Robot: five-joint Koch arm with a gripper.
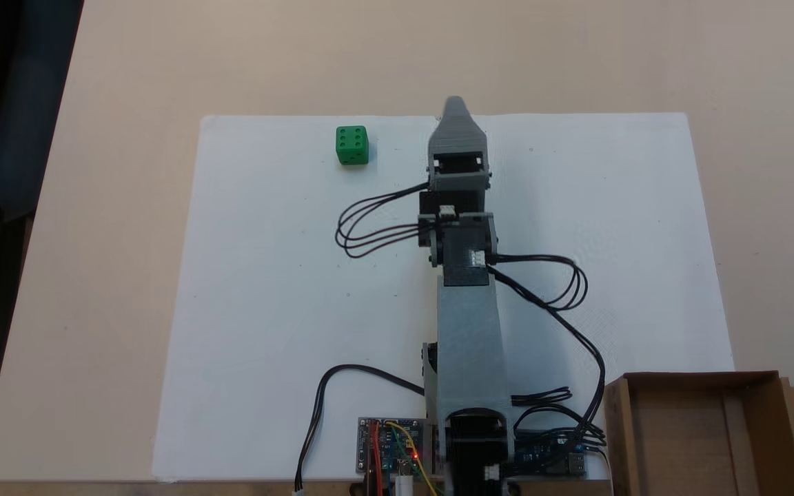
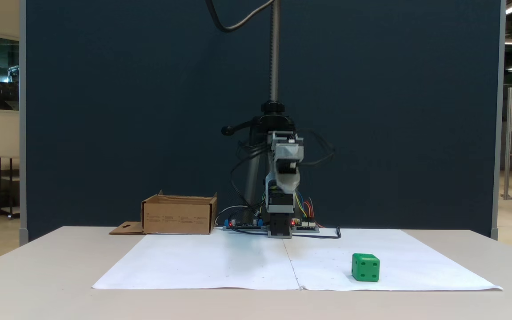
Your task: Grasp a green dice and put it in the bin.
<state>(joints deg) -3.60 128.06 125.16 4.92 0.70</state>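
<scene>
The green dice (image 2: 366,267) lies nearest the front-facing fixed camera, resting on the white paper sheet (image 2: 220,266) toward that view's right, with nothing touching it. From above, the green dice (image 1: 352,145) sits near the far edge of the white sheet (image 1: 266,296), to the left of the arm, six pips up.

Farther back, the grey arm (image 2: 282,178) reaches forward from the sheet's rear middle, raised off the table. Seen from above, the arm (image 1: 469,331) stretches straight out from its base, and the gripper (image 1: 455,107) ends in a single grey tip over the sheet's far edge, well apart from the dice. Its jaws lie one behind the other, so I cannot tell whether they are apart or together.

At the arm's base sit circuit boards (image 1: 391,448) with coloured wires and a red light. Beside them, the cardboard bin (image 2: 179,215) stands on the table (image 2: 38,266); from above the bin (image 1: 697,380) shows its slotted flap.
</scene>
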